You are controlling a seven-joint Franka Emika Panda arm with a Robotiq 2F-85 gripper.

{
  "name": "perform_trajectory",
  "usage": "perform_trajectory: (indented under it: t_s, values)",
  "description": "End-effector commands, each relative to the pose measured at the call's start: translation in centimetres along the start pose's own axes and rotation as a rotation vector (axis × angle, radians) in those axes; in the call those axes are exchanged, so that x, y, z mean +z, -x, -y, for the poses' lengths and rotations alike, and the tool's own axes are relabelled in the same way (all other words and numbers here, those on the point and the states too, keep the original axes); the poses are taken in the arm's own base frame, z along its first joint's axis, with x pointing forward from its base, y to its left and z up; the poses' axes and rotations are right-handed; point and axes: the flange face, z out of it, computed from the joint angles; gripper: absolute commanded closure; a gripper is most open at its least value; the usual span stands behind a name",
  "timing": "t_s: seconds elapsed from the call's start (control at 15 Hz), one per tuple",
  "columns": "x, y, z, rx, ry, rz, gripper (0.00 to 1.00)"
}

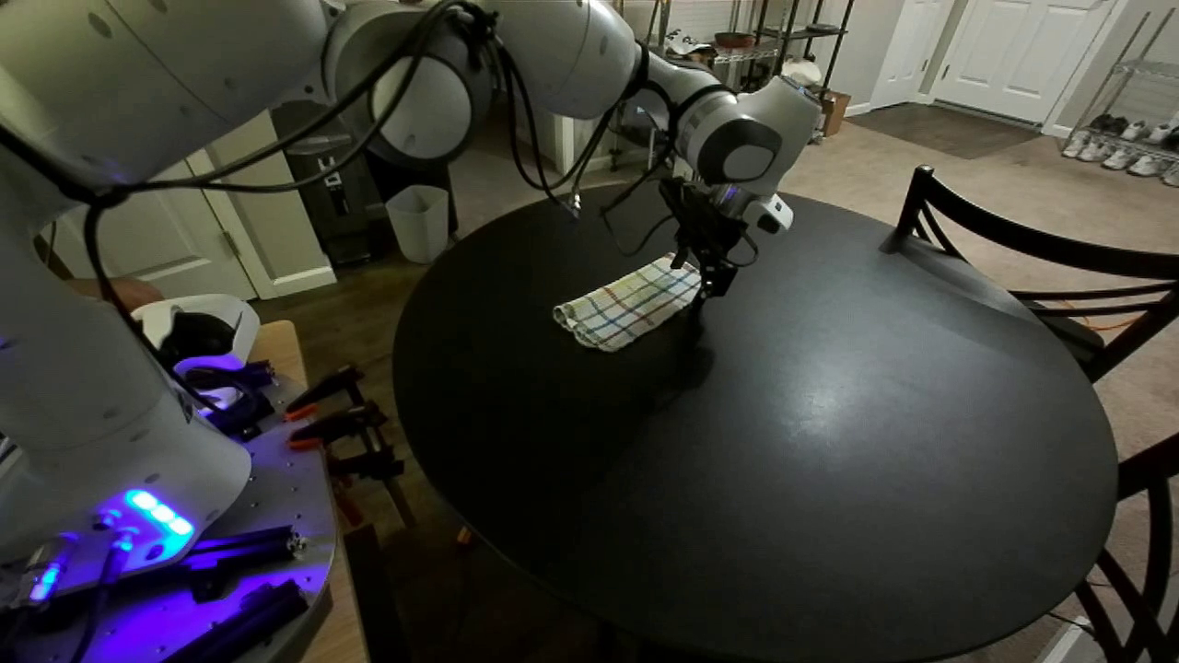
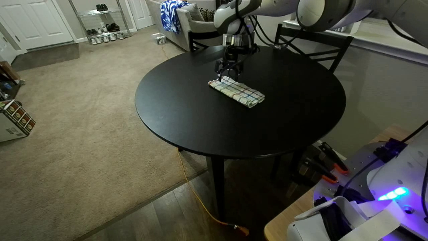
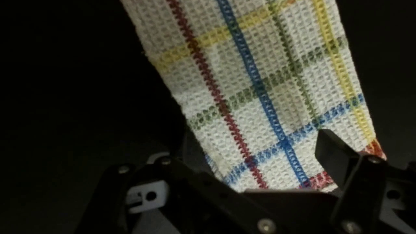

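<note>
A folded checked cloth (image 1: 628,304), white with red, blue, green and yellow stripes, lies flat on the round black table (image 1: 829,479). It shows in both exterior views (image 2: 238,91). My gripper (image 1: 702,281) points down at one end of the cloth, and it also shows over that end in an exterior view (image 2: 228,77). In the wrist view the gripper (image 3: 255,143) is open, with the cloth (image 3: 260,94) below and between its fingers. The left finger is beside the cloth's edge; the right finger overlaps the cloth. I cannot tell whether either finger touches it.
Black chairs (image 1: 1041,239) stand at the table's edge, one of them (image 2: 314,38) behind it in an exterior view. The robot's base mount with clamps (image 1: 345,424) and a white headset (image 1: 198,322) is beside the table. Cables (image 1: 534,138) hang along the arm.
</note>
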Motion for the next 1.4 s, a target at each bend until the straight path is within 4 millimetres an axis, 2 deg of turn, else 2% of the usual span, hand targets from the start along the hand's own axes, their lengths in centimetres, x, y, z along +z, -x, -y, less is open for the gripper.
perform_trajectory:
  t_s: [0.0,1.33]
  values:
    - [-1.2,-0.5,-0.8,-0.019,-0.013,-0.015,0.0]
    - [-1.7,-0.7,1.4,-0.083,-0.031,-0.045,0.0]
